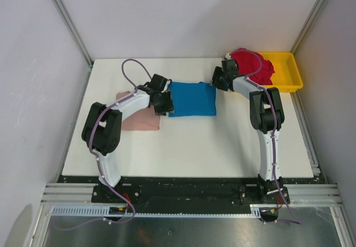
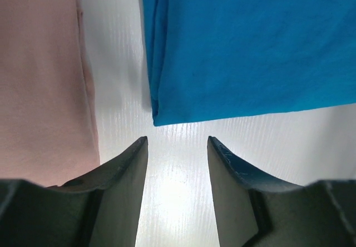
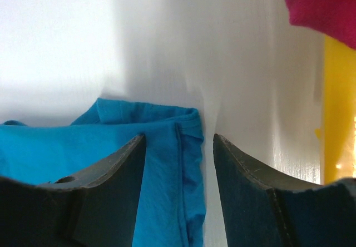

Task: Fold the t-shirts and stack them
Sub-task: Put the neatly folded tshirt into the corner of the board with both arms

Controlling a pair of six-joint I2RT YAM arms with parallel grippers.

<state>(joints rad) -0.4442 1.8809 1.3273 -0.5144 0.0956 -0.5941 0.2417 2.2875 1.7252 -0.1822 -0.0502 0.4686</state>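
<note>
The bright blue t-shirt [image 1: 192,98] lies folded flat at the table's middle. My left gripper [image 1: 165,100] is at its left edge. In the left wrist view this gripper [image 2: 177,142] is open over bare table, and the blue shirt's corner [image 2: 161,113] lies just ahead of the tips. The dusty pink t-shirt [image 1: 143,120] [image 2: 39,80] lies folded to the left, partly under the left arm. My right gripper [image 1: 215,82] [image 3: 178,139] is open at the blue shirt's far right corner, its jaws either side of the hemmed edge [image 3: 169,163]. The crimson t-shirt [image 1: 251,64] [image 3: 320,5] lies bunched in the tray.
A shallow yellow tray [image 1: 289,74] [image 3: 337,124] sits at the back right corner, partly off the white table top [image 1: 194,147]. Grey walls and metal rails close in the table on three sides.
</note>
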